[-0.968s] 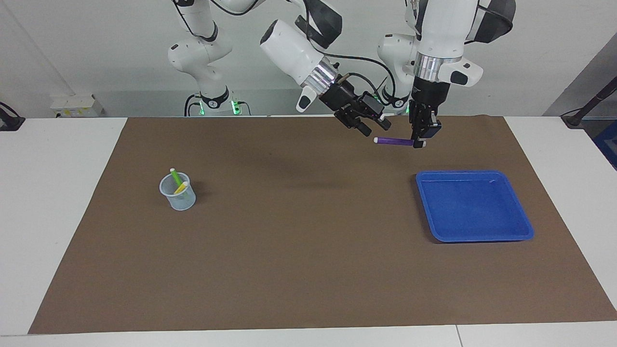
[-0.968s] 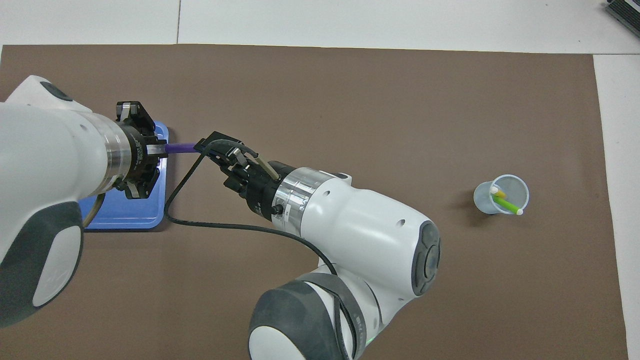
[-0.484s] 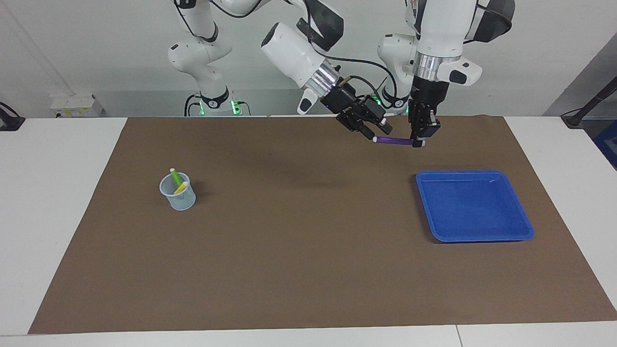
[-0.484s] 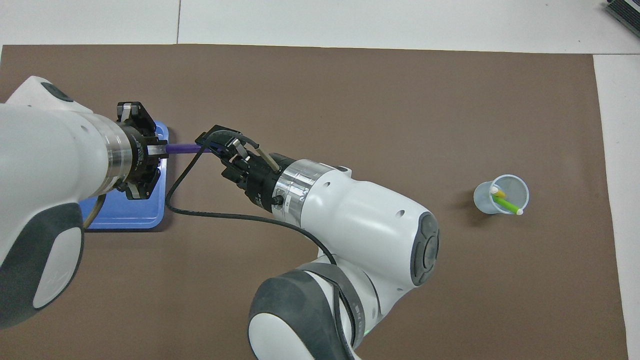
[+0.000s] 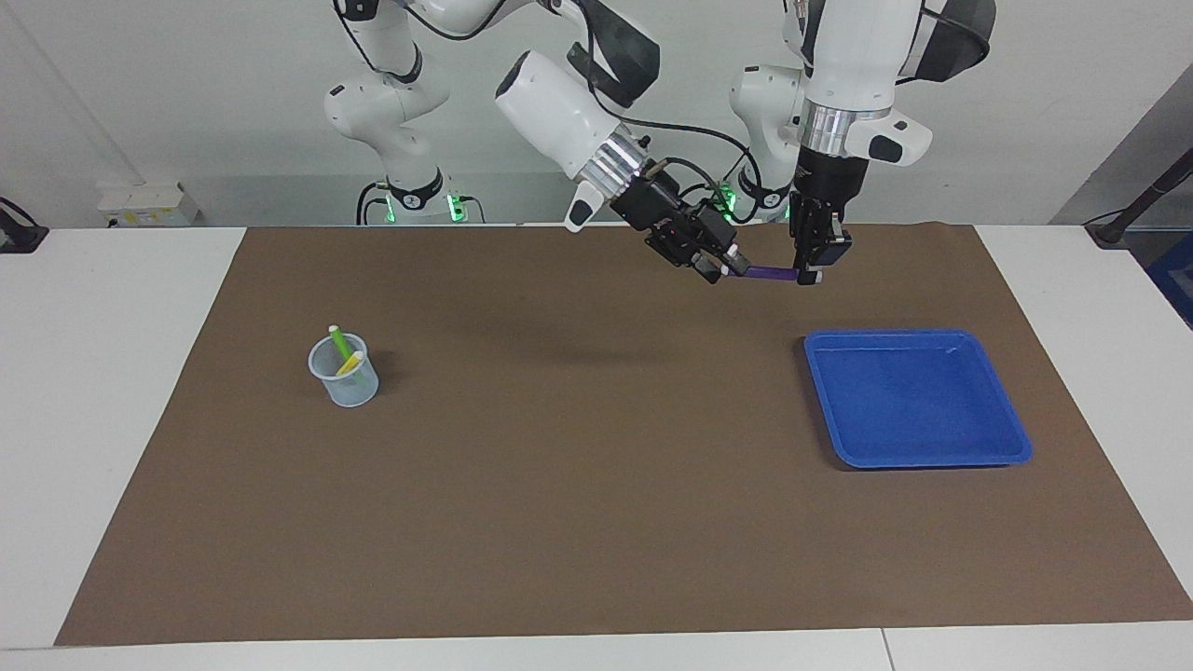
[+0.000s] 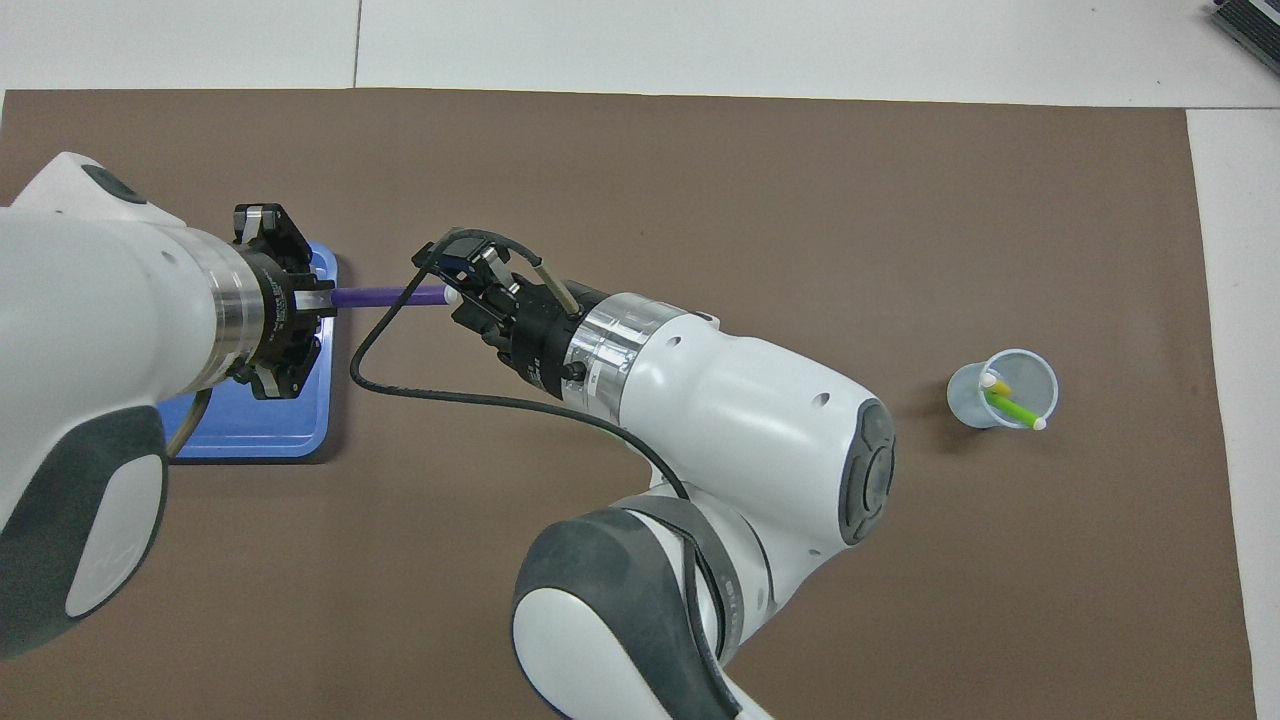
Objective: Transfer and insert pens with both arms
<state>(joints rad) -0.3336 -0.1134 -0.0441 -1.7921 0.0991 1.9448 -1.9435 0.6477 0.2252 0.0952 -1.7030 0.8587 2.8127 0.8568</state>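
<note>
As the right gripper (image 5: 725,267) has closed in on the free whitish end, meets purple pen (image 5: 770,274) held level above the brown mat near the blue tray (image 5: 918,399). Left gripper (image 5: 809,273) pinching other end; right grip: cannot tell. Handover under way; green and yellow pens already in cup (image 5: 345,371).
</note>
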